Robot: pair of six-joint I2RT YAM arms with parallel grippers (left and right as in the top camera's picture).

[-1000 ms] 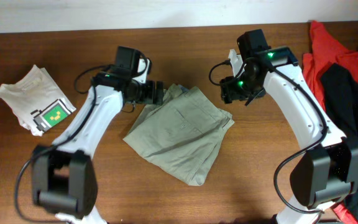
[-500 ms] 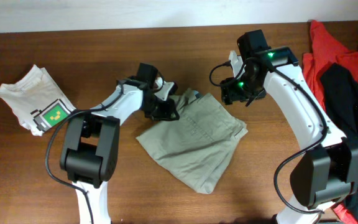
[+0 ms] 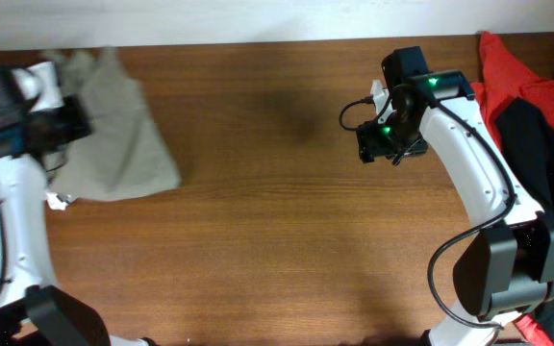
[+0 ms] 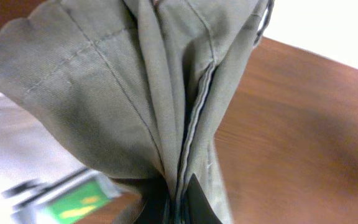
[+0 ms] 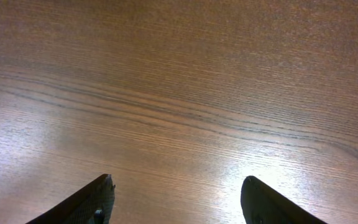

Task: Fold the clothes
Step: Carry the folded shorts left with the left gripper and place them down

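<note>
Pinching a bunched fold of the clothes (image 4: 135, 93), the left gripper (image 4: 176, 202) has its fingers pressed together on the khaki cloth, which fans out wide beyond the fingertips. Just beside those fingers, partly under the cloth, there's a white tee (image 4: 23, 149) with a green print. The right gripper (image 5: 178, 186) has its fingers spread wide, only bare table (image 5: 179, 93) showing between them, well apart from the cloth. A red garment (image 3: 517, 86) and a black garment (image 3: 546, 130) lie to the right of that gripper.
</note>
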